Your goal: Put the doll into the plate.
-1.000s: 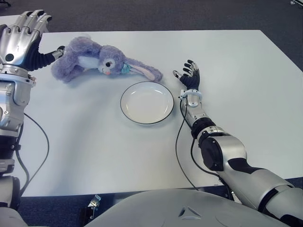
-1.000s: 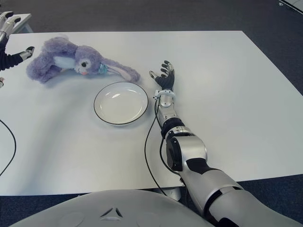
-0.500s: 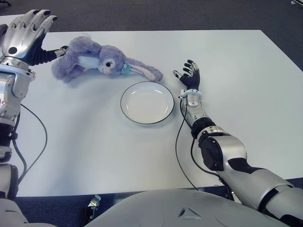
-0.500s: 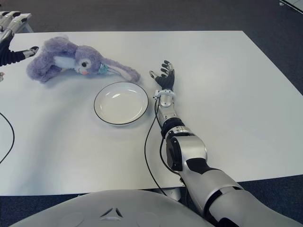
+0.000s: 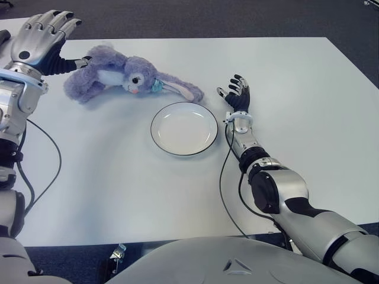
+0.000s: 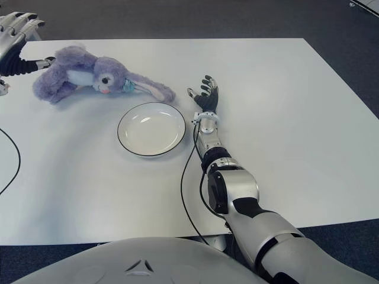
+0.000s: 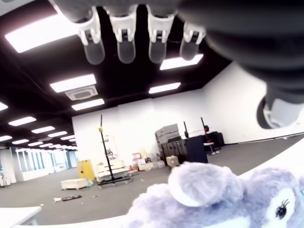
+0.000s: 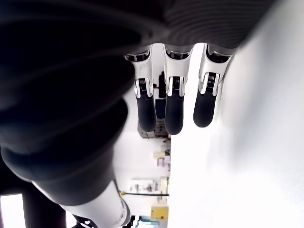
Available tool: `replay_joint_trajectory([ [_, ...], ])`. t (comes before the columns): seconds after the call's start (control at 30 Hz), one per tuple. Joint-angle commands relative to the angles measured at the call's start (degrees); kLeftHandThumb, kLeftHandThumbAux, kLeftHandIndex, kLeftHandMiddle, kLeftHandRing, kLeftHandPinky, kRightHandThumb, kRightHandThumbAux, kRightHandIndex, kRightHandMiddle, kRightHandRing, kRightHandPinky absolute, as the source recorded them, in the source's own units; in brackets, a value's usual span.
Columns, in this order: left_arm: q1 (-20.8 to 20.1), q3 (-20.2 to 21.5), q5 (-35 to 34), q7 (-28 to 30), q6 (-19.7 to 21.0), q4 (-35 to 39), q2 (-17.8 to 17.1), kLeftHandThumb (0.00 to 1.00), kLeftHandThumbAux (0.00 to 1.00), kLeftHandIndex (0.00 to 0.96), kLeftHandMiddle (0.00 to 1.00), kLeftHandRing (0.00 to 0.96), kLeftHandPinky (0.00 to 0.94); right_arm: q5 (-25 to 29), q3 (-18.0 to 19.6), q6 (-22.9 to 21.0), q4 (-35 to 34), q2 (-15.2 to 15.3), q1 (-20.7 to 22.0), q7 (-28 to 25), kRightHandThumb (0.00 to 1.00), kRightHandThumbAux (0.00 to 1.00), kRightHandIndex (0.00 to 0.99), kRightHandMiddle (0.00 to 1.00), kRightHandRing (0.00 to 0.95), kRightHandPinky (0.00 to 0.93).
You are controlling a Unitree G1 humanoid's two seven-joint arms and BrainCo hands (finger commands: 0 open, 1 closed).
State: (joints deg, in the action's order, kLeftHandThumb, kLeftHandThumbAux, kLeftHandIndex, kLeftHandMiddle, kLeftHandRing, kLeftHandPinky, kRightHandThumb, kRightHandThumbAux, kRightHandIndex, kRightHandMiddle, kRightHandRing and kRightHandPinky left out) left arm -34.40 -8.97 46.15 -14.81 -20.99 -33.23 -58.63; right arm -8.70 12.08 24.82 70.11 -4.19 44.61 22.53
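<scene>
A purple plush rabbit doll [image 5: 121, 76] lies on its side at the far left of the white table [image 5: 296, 77], its long ears trailing toward the plate. The white plate [image 5: 184, 128] with a dark rim sits bare in the middle. My left hand [image 5: 44, 42] hovers open just left of the doll's rear, thumb tip close to the plush, holding nothing. In the left wrist view the doll [image 7: 223, 199] shows below the spread fingertips [image 7: 126, 45]. My right hand [image 5: 237, 94] shows flat and open beside the plate, on its right.
A cable [image 5: 225, 177] runs from my right wrist along the table toward the near edge. Another cable [image 5: 50, 171] hangs from my left arm over the table's left part. Dark floor lies beyond the table's far edge.
My left hand has moved right and farther back, closing in on the doll's rear end. The doll, plate and right hand have not moved.
</scene>
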Motion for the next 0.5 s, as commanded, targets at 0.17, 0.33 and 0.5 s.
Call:
replay_joint_trajectory([
  [0.17, -5.23, -4.69, 0.44, 3.49, -2.44, -6.38, 2.91, 0.304, 0.389, 0.0, 0.0, 0.001, 0.02, 1.52, 0.94, -8.76, 8.18, -4.75, -11.66, -0.11, 0.237, 0.919, 0.154, 0.221, 0.223, 0.235],
  [0.33, -7.53, -6.08, 0.51, 4.48, -2.98, -8.7, 3.66, 0.291, 0.393, 0.0, 0.0, 0.001, 0.042, 1.43, 0.86, -8.78, 8.19, -4.66, -11.68, -0.15, 0.239, 0.923, 0.154, 0.223, 0.224, 0.237],
  [0.5, -9.82, -7.32, 0.72, 5.05, -3.45, -11.15, 4.56, 0.274, 0.386, 0.0, 0.0, 0.003, 0.058, 1.45, 0.9, -8.91, 8.21, -4.6, -11.65, -0.14, 0.241, 0.924, 0.154, 0.22, 0.223, 0.233],
])
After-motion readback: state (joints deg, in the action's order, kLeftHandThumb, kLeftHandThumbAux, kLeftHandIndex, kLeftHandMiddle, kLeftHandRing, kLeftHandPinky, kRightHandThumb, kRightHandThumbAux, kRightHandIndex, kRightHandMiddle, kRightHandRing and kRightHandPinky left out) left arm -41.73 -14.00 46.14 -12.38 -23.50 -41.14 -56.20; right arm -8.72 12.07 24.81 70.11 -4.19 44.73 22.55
